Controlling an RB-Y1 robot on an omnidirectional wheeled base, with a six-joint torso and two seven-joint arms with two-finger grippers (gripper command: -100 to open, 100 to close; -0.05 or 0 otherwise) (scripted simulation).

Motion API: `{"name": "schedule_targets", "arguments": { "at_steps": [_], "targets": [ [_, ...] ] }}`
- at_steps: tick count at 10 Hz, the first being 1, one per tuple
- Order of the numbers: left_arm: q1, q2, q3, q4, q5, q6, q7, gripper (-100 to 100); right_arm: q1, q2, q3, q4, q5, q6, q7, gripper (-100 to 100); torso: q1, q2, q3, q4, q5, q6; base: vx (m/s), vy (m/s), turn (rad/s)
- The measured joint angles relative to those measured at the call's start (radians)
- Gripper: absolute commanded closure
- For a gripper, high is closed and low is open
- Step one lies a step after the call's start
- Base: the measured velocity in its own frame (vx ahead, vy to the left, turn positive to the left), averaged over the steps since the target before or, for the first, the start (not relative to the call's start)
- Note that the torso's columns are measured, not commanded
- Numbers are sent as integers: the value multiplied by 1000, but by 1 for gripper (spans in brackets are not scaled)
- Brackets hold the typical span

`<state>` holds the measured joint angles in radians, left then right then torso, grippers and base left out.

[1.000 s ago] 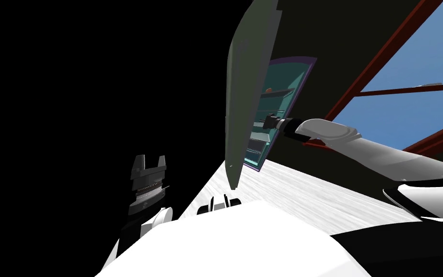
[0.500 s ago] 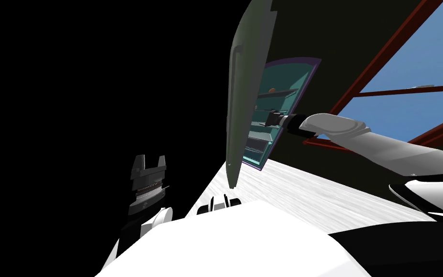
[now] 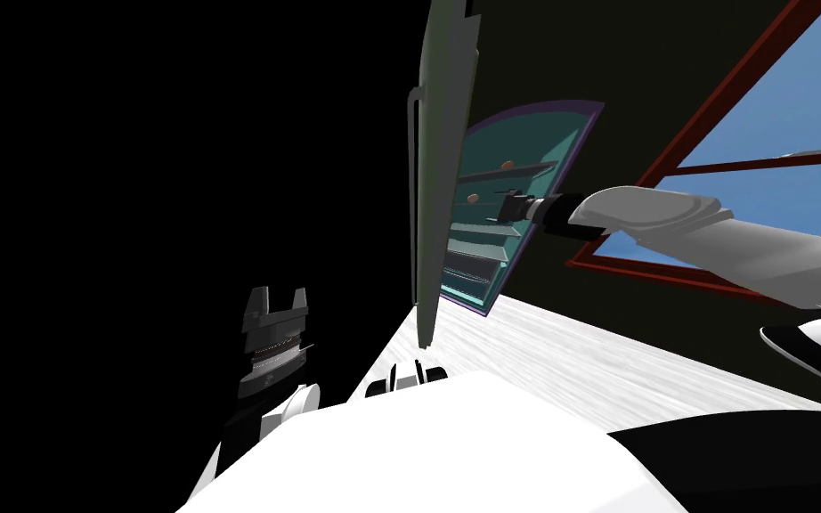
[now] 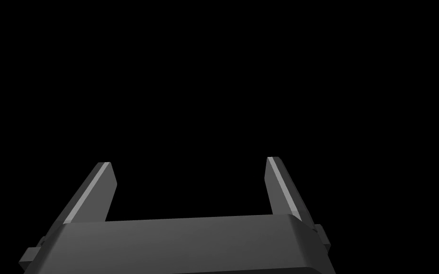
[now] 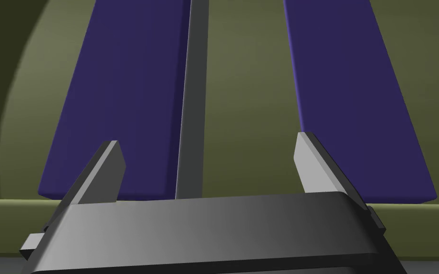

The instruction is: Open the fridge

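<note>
Lower left: left gripper point(image 3: 278, 296), fingers spread, holding nothing. Centre: fridge door point(image 3: 440, 178), long axis upright, edge-on, standing well open. Right of it: right gripper point(image 3: 499, 207), the nearer one, fingers apart and empty, facing the door's inner side; shelved fridge interior point(image 3: 529, 142) behind.

Right tool point(image 5: 208, 143), fingers point(image 5: 100, 175) apart, before olive fridge door point(image 5: 247, 95) with two purple panels point(image 5: 123, 95)

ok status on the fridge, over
Left tool open, idle. Right tool open, at inner side of fridge door. Door wide open, shelves showing. Nothing blocking.
</note>
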<state>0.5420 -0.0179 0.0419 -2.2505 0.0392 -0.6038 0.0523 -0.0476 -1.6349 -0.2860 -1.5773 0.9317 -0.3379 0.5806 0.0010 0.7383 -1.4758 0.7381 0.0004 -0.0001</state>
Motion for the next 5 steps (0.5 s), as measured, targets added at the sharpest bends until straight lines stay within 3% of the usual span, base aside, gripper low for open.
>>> {"name": "schedule_targets", "arguments": {
  "at_steps": [1, 4, 5],
  "targets": [
    [0, 0, 0, 0, 0, 0, 0, 0, 12, -22, -22, 7, -5, -9, -12, -100, -1, 0, 0, 0, 0, 0, 20, 31, 6],
    [0, 0, 0, 0, 0, 0, 0, 0, -11, -104, -38, 51, -32, -52, -39, -100, -1, -1, 0, 0, 0, 0, 25, 34, 8],
    [0, 0, 0, 0, 0, 0, 0, 0, 4, -136, -68, 59, -31, -63, -62, -100, -1, 0, 0, 0, 0, 0, 23, 31, 8]
  ]
}}
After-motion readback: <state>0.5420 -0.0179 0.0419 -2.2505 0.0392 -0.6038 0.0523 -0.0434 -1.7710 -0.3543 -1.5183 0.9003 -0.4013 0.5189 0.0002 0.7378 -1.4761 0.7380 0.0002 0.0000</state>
